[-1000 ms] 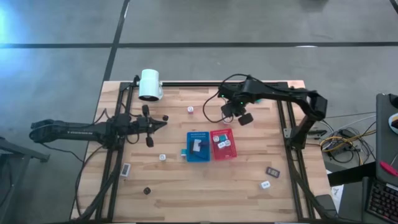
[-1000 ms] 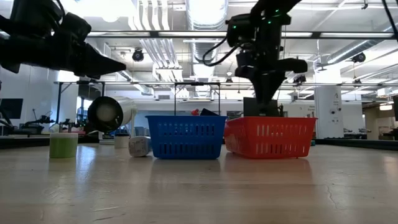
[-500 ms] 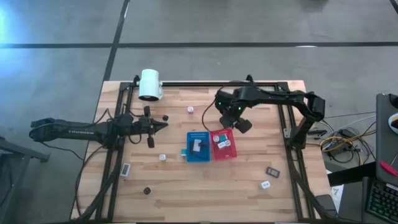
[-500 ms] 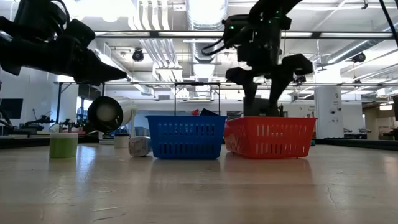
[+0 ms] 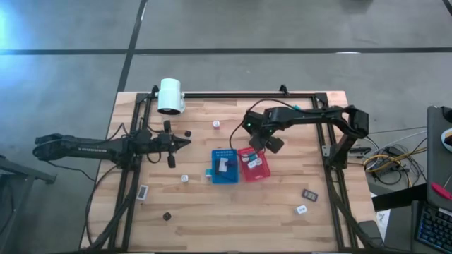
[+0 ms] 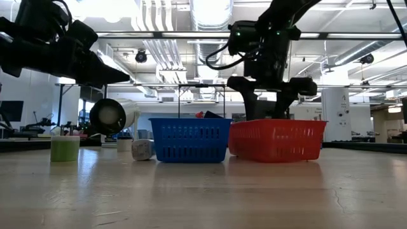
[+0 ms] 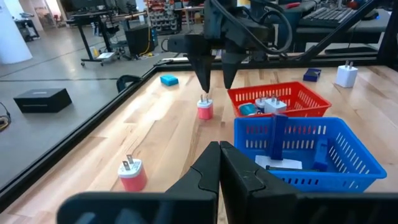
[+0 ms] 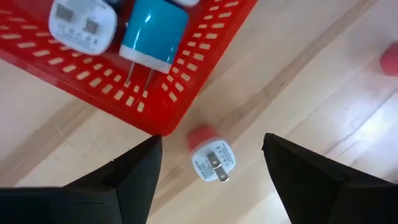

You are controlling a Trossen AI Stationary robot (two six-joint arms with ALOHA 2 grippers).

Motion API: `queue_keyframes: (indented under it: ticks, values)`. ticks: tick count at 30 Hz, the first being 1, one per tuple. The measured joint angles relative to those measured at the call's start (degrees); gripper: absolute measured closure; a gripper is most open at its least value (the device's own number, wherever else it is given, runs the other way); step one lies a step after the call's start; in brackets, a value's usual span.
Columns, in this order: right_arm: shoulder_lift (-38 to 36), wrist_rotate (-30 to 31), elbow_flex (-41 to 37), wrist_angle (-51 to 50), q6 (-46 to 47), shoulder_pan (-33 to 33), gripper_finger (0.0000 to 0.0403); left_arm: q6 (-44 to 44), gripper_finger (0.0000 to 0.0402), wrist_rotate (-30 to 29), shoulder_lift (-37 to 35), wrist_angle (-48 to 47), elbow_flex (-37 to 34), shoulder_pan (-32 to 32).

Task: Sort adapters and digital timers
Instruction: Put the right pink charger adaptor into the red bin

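Moved since before: right gripper (image 5: 256,146) had swung from beyond the red basket (image 5: 264,173) in to its far corner, and its fingers had spread from nearly shut to wide apart.
Adapter under the gripper: a small white and red plug (image 8: 209,155) lay on the table (image 5: 233,212) just outside the red basket's corner, between the spread fingers and untouched by either.
Sorted adapters: a teal plug (image 8: 152,28) and a white one (image 8: 81,22) lay inside the red basket.
Sorted timers: the blue basket (image 5: 214,176) beside it held a flat white piece (image 5: 224,164), probably a timer.
Left gripper: (image 5: 186,142) hung shut and empty over the table's left part, well apart from both baskets.
Left to do: a pink plug (image 7: 132,174) and another (image 7: 204,107) stood loose near the baskets; several small pieces were scattered along the table's near half (image 5: 302,209), too small to tell timer from adapter.
Progress: by my judgement about the middle of the job, a few items binned and at least as many outside.
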Motion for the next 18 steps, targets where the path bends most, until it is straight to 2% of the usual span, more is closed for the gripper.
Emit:
queue_keyframes:
  ticks: [11,18]
  values:
    - [2.02,-1.63,-0.07,-1.22,0.68,-3.59,0.0138,-0.02,0.0390,-0.01,0.00,0.00,0.00,0.00]
    - [2.36,-1.69,-0.09,-1.07,1.05,-3.14,0.0138,0.18,0.0390,-0.02,0.00,0.00,0.00,0.00]
